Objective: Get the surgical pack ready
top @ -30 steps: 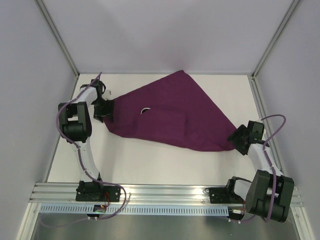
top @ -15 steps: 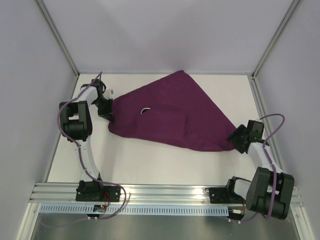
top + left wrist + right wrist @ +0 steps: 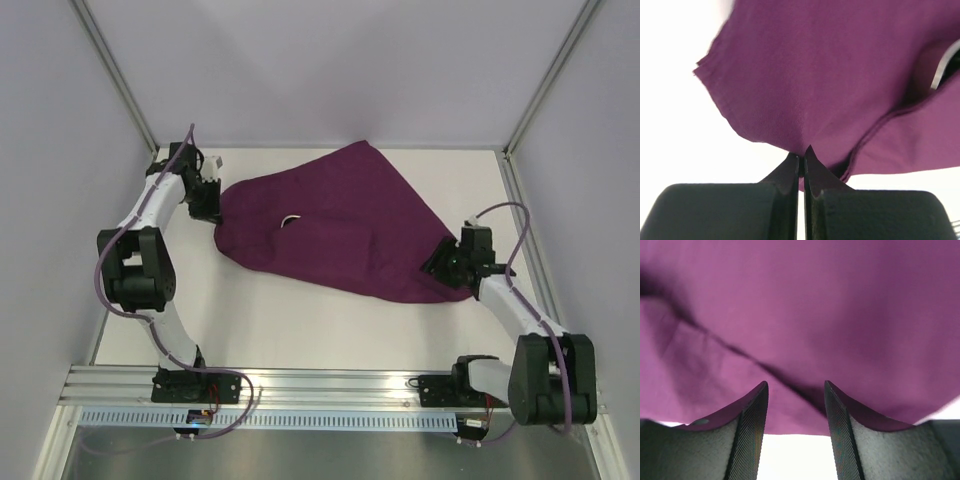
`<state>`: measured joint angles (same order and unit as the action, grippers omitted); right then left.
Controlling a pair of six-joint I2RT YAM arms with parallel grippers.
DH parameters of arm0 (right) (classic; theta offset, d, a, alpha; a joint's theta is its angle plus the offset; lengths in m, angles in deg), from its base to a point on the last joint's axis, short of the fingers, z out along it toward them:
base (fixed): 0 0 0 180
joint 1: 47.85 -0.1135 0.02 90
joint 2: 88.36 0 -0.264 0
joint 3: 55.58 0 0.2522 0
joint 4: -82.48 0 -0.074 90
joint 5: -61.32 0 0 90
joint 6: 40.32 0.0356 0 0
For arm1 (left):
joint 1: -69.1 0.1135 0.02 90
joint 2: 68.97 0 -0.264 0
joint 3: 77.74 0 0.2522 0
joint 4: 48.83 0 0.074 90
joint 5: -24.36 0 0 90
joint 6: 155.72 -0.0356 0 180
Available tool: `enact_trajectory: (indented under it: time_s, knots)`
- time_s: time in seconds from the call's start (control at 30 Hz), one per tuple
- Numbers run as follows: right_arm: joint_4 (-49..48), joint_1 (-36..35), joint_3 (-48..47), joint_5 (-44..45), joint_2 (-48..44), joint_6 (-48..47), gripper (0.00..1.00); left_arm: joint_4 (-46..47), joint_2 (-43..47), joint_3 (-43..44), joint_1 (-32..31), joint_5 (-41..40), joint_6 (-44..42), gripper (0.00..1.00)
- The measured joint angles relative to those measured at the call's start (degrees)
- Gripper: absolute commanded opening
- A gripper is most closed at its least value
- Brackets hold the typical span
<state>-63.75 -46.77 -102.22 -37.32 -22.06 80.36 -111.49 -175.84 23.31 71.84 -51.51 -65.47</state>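
The surgical pack shows as a dark purple cloth (image 3: 340, 220) draped in a rough triangle over a lump in the middle of the white table. A small steel glint (image 3: 291, 220) peeks through a fold, and the left wrist view catches a steel edge (image 3: 944, 67) under the cloth (image 3: 815, 75). My left gripper (image 3: 210, 203) is shut on the cloth's left corner, the fabric pinched between its tips (image 3: 801, 159). My right gripper (image 3: 440, 262) is over the cloth, in from the right corner, open, with nothing between its fingertips (image 3: 796, 390).
An aluminium rail (image 3: 330, 385) runs along the near edge with both arm bases on it. Pale enclosure walls and frame posts (image 3: 120, 85) close in the left, right and back. Bare white table (image 3: 300, 320) lies in front of the cloth.
My left gripper closed on the cloth's left corner and drew it up and back. My right arm moved left off the right corner, further in over the cloth, its jaws narrowing.
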Motion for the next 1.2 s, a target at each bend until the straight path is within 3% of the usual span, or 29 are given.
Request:
enact_trajectory:
  time_s: [0.2,0.5,0.8,1.0,1.07,1.17,1.2]
  knots:
    - [-3.85,-12.11,-4.2,-2.32,11.23,0.24,0.43,-1.38,5.66,0.0,-5.14,-0.85,-3.1,0.0]
    - [-9.25,-20.98,-12.7,-6.47,25.97,2.05,0.35,-3.8,11.06,1.25,-24.87,-2.49,-7.21,0.0]
    - [-11.58,-23.02,-17.11,-11.41,32.09,4.0,0.34,-6.32,1.95,8.7,-40.7,-3.37,-9.7,0.0]
    - [-10.84,-22.97,-17.86,-11.56,32.5,3.98,0.34,-8.39,-7.39,9.42,-45.81,-6.93,-11.78,0.01]
    - [-10.38,-22.97,-18.16,-11.26,32.5,3.91,0.36,-8.7,-9.38,9.35,-46.16,-6.8,-12.5,0.07]
    - [-9.07,-22.97,-18.6,-10.4,32.06,3.76,0.41,-8.02,-9.9,7.87,-46.4,-6.34,-14.56,0.35]
    - [-8.63,-23.04,-18.64,-9.81,31.56,3.67,0.44,-7.58,-9.7,7.23,-46.49,-5.64,-15.1,0.52]
